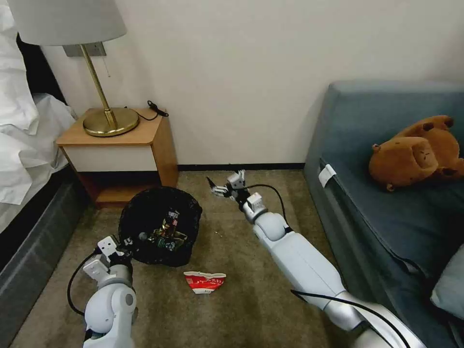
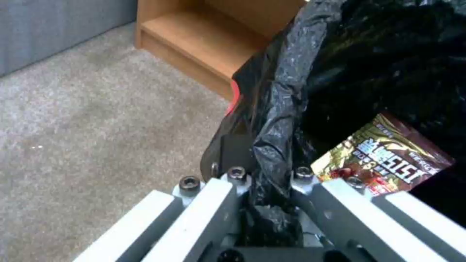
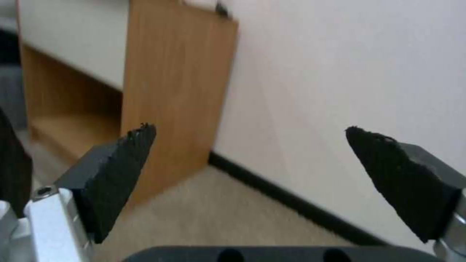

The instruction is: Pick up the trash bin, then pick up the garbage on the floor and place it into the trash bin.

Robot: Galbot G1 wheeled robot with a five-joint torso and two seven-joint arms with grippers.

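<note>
- 1 sofa (image 1: 386, 159), blue-grey fabric, on my right; cut off by the view's edge. 1 brown plush (image 1: 418, 152) lies on it.
- 1 bed (image 1: 24, 145) at far left, white rumpled sheets, mostly out of view.
- 1 nightstand (image 1: 121, 145), wood w/ white drawer front, 1 brass lamp (image 1: 99, 96) on top; shade cropped.
- 1 bin (image 1: 159, 224) on the carpet (image 1: 241, 290) in front of the nightstand, round, crinkly glossy black liner. Inside I see wrappers (image 1: 166, 232), count unclear; one brown-gold w/ print shows in left wrist view.
- 2 arms. Right gripper (image 1: 226, 186) hangs above the carpet right of the bin, near the wall; jaws wide apart, nothing between, black pads (image 3: 116, 174) wedge-shaped, rough.
- Left gripper (image 1: 126, 242) at the bin's near-left rim, clamped on a fold of the liner; fingertips hidden by plastic.
- 1 cup (image 1: 204, 282), crushed flat, red-and-white paper, on carpet just in front of the bin, apart from it.
</note>
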